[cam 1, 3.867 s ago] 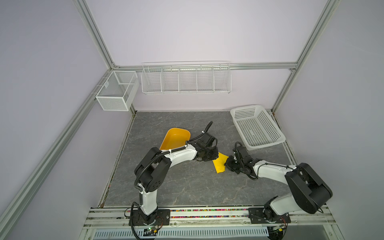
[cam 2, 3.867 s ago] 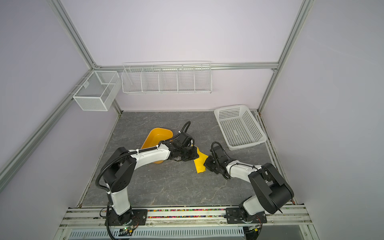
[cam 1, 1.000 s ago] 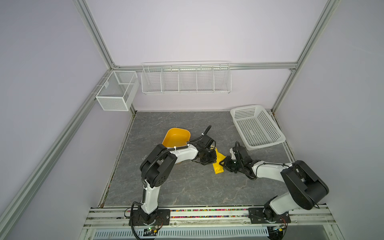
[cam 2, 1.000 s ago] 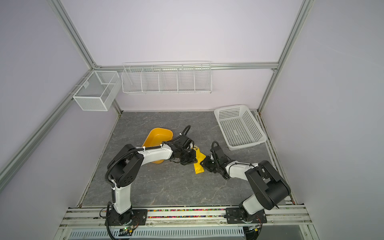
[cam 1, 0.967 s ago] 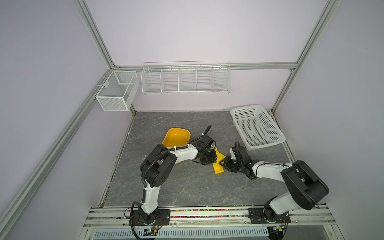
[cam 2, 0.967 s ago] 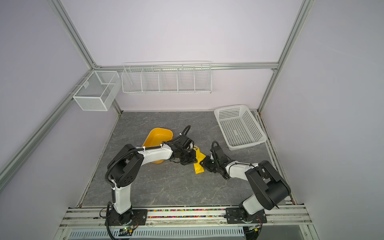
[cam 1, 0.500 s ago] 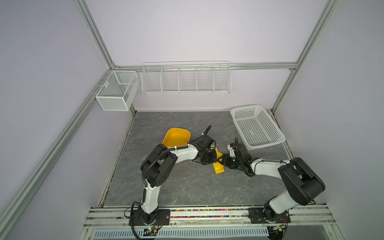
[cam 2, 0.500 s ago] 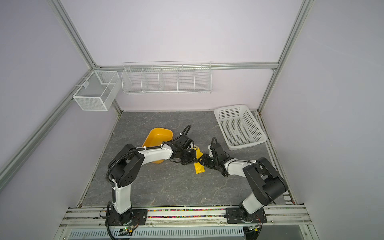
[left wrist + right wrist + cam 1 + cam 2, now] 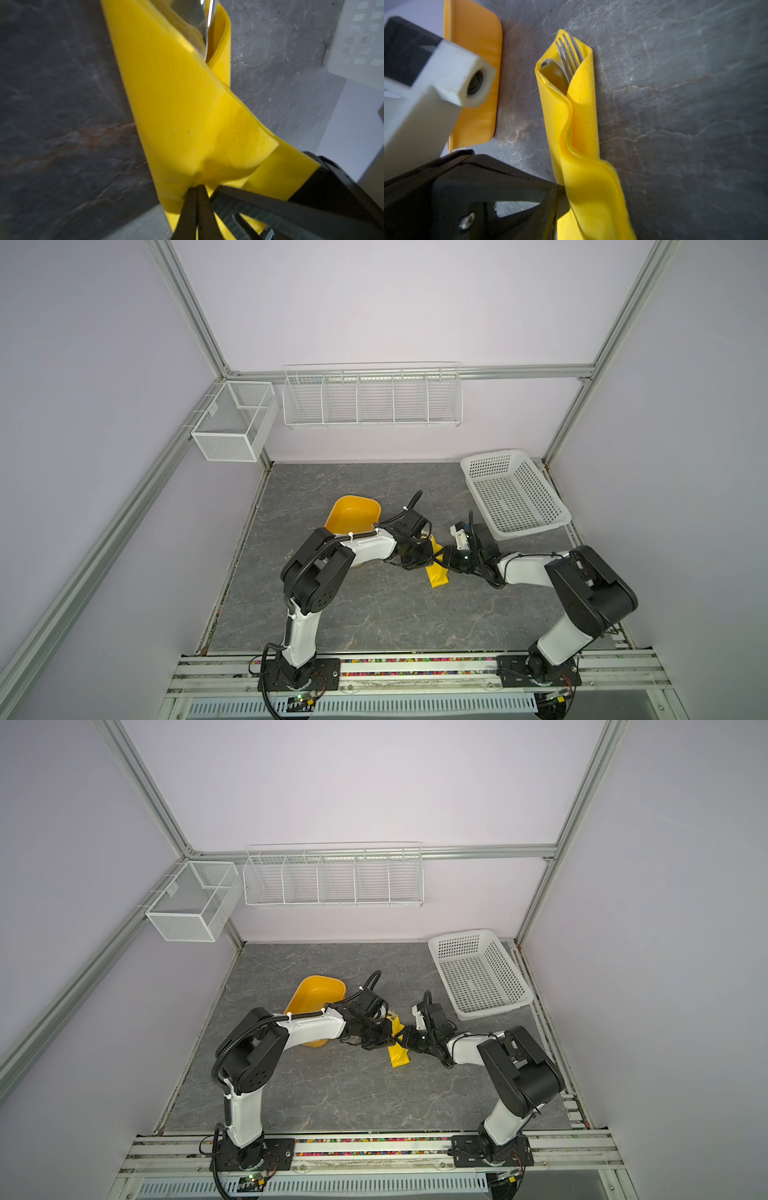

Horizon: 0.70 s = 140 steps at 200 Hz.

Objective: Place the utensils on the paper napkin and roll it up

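With the left claw (image 9: 196, 188) pinching a loose fold of the paper napkin (image 9: 583, 128), draw that flap snugly over the half-formed roll on the counter (image 9: 374, 614) near the orange tub (image 9: 353, 512), without tearing the thin paper. Mind the utensils (image 9: 568, 56), fork tines and a spoon bowl poking from the open end, and avoid tipping the roll that way. Impossible to tell the state of the right claw (image 9: 448, 562), close beside the roll; best used to steady it.

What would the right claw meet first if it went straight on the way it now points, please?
Most likely the rolled paper napkin, lying directly ahead of the right claw; depth is hard to judge.
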Available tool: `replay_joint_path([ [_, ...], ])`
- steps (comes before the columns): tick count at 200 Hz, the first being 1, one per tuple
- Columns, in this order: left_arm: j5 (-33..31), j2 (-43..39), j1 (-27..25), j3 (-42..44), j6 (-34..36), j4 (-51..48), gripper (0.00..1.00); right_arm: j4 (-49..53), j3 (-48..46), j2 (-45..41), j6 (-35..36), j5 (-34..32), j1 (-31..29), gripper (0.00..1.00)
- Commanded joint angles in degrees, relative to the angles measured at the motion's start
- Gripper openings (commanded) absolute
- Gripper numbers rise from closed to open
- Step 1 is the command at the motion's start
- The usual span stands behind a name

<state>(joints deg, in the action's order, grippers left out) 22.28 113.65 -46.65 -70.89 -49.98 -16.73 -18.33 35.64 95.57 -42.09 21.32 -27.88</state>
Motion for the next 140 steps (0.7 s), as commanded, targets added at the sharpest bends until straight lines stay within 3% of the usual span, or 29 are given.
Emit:
replay_joint_path([
  [1,-1.0,1.3,-0.2,-1.3,0.0,-1.1,0.07,5.0,0.3,3.4,2.0,1.8,-0.4,0.33],
  [62,-1.8,-0.6,-0.2,-1.4,1.2,-1.1,0.08,6.2,2.6,3.0,1.0,2.8,-0.3,0.14],
  [140,-9.5,-13.4,0.6,2.4,4.1,-4.4,0.21,4.3,3.0,0.6,-2.5,3.0,0.2,0.08],
])
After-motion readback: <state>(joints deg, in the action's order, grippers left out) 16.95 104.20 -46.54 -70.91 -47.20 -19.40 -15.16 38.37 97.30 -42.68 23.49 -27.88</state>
